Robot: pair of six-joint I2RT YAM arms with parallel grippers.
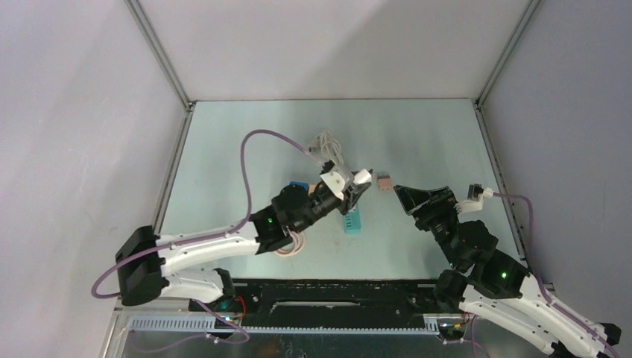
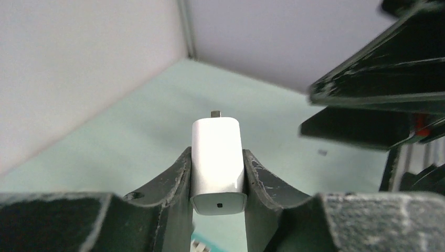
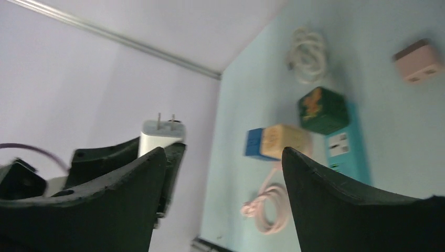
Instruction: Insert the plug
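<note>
The plug (image 2: 218, 157) is a white charger block, and my left gripper (image 2: 218, 176) is shut on its sides, above the table. In the top view the plug (image 1: 363, 177) hangs over the far end of the teal power strip (image 1: 352, 221). The right wrist view shows the plug (image 3: 160, 135) with two prongs pointing up, and the power strip (image 3: 346, 149) with its sockets. My right gripper (image 3: 223, 157) stands open with nothing between its fingers. In the top view my right gripper (image 1: 405, 200) hovers just right of the plug. My left gripper (image 1: 358, 185) faces it.
A pink adapter (image 1: 384, 183) lies between the two grippers. A coiled white cable (image 1: 328, 145) lies behind the strip and a pink cable coil (image 3: 270, 207) in front. A green cube (image 3: 322, 110) and a blue-and-wood cube (image 3: 278, 142) sit by the strip.
</note>
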